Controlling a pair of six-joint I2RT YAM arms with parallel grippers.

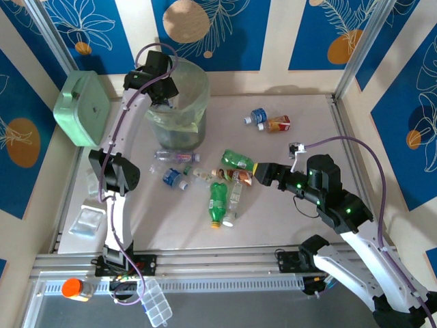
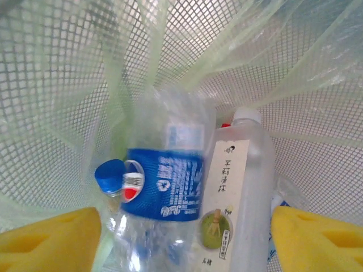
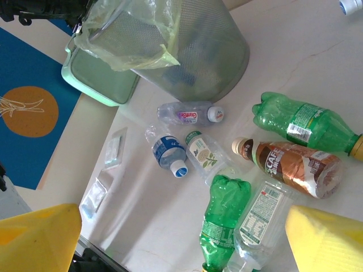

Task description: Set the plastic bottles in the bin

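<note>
Left gripper [image 2: 181, 243] wide over bin [image 1: 183, 126]; at least 4 bottles [image 2: 170, 181] below, inside liner. Right gripper [image 3: 181, 238] wide above table cluster. Bottles likely empty: light, crushable, slick, prone to roll. Take near green bottle [image 3: 224, 221] mid-body, across label.

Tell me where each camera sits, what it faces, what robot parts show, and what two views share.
Top external: above and behind, looking down at the table; left arm and right arm show.
Left wrist: over the bin, looking into it at a blue-labelled bottle; yellow fingertips show.
Right wrist: above the table, facing the loose bottles; yellow fingertips show.
Shared: top and right wrist both show the bin.
</note>
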